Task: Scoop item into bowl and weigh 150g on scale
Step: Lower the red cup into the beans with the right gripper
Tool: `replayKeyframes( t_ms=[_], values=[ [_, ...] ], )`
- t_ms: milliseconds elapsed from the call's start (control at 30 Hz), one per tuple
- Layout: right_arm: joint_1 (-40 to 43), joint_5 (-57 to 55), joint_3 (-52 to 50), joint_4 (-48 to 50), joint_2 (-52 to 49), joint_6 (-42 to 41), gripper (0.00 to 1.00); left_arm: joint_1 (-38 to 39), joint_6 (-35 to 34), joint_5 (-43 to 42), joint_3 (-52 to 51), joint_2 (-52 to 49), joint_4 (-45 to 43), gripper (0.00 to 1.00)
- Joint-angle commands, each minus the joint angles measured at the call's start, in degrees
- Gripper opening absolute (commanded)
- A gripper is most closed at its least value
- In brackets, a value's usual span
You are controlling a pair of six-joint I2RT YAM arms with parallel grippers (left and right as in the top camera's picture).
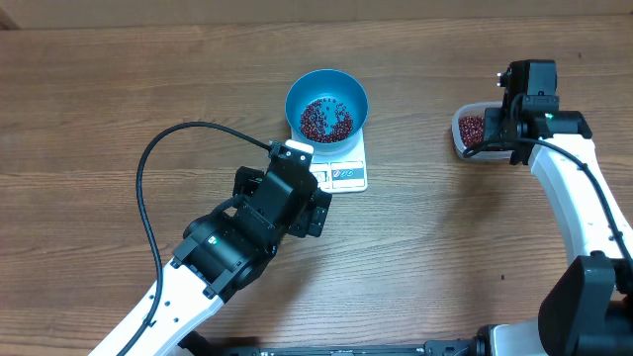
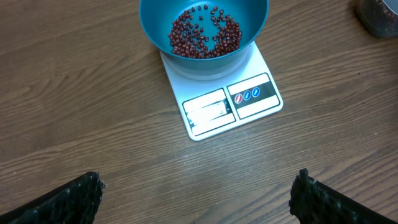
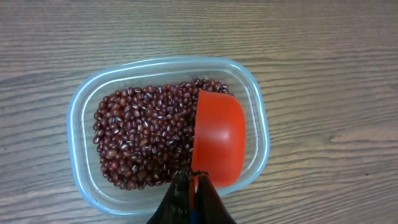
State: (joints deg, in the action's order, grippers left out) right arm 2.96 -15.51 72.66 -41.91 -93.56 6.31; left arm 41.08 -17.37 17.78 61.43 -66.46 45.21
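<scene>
Left gripper (image 2: 196, 193): fingers spread wide and empty. It hovers over bare table at the near side of the scale (image 2: 230, 102), probably so that its camera faces the display.
Right gripper (image 3: 191, 184): fingers closed on the handle of a red scoop (image 3: 217, 138), above the tub (image 3: 73, 134).
Red scoop: the cup sits in the tub's right half with its rounded back upward, against the beans (image 3: 143, 137). This looks like the start of digging out a load.
Tub: clear plastic, near the table's right edge and well apart from the scale. It holds the stock.
Bowl (image 2: 255, 22): blue, resting on the scale's far part, which leaves the display uncovered.
Beans in bowl (image 2: 202, 34): a thin layer with bare patches, so the portion is likely short of target.
Display: the reading is too faint to make out.
</scene>
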Motion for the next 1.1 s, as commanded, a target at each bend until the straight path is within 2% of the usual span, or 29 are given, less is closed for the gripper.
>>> replayKeyframes(
  t_ms=[0,1067],
  values=[
    [0.0,-1.0,0.2,1.0,-0.1,3.2,0.04,-0.6,0.5,0.2,-0.3,-0.3,0.0,0.99],
    [0.1,-2.5,0.1,-2.0,-1.8,4.5,0.04,-0.6,0.5,0.2,-0.3,-0.3,0.0,1.0]
  ],
)
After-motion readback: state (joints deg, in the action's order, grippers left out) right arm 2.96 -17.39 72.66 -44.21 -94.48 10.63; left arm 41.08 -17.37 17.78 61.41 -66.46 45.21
